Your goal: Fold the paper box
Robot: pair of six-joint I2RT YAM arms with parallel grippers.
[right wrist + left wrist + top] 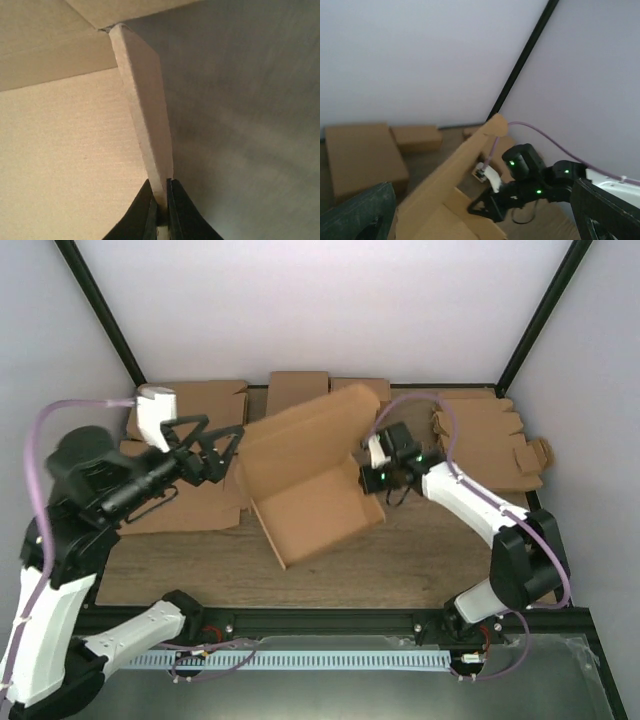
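Along the back of the wooden table (420,565) lie flat cardboard sheets (195,400) at the left and notched blanks (495,440) at the right, a smaller brown box (298,390) between them, black frame posts (100,310) against pale walls (320,300)

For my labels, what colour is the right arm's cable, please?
Pale purple; the cable shows best in the top external view.

No writing, label, brand mark or number can be read in any of the three views. The paper box (310,505) shows plain brown cardboard on every face that is visible.
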